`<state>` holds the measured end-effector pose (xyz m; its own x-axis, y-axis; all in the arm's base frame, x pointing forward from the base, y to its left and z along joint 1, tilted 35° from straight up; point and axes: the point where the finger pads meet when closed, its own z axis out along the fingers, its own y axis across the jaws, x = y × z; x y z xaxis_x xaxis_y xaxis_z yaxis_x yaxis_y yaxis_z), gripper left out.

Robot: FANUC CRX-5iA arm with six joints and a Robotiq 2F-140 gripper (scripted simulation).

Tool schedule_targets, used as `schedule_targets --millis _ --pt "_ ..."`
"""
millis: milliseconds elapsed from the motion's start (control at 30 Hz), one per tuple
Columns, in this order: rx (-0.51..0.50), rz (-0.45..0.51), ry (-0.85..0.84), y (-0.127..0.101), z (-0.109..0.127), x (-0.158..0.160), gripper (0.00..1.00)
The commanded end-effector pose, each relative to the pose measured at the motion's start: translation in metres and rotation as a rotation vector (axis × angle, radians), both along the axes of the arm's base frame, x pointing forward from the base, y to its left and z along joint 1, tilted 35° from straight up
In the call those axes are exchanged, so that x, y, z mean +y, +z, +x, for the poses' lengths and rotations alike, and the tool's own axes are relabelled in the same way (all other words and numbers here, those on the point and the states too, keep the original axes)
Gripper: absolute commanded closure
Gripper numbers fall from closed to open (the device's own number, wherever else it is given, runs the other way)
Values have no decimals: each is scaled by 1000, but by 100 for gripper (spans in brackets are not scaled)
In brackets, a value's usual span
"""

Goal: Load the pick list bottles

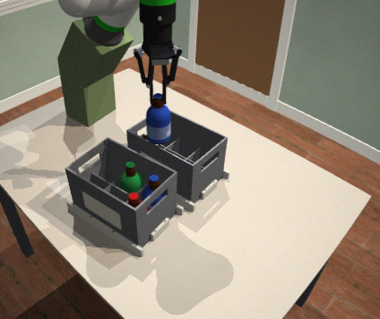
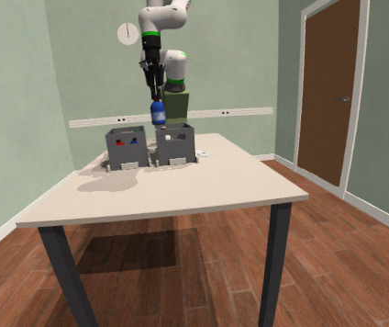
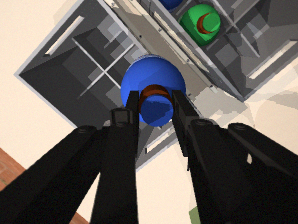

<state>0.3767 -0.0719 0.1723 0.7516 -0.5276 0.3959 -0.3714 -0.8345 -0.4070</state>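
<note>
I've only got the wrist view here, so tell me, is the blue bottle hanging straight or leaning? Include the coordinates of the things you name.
Observer: The blue bottle (image 1: 159, 123) (image 2: 158, 112) (image 3: 150, 75) looks upright in the top and exterior views.
Operator: Any label on it? I see just cap and shoulder.
Observer: Yes, a pale band around its lower body.
Operator: And where's the pick list?
Observer: In the exterior view, the paper (image 2: 202, 153) lies just right of the right crate (image 1: 208, 179) (image 2: 174, 149) (image 3: 45, 85). Its lines are too small to read.
</note>
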Motion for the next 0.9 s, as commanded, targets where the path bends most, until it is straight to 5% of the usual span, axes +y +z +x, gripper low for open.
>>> schedule_targets --millis 0,867 --pt "-1 -4 -3 4 3 8 90" --pt "-1 -4 -3 11 8 29 90"
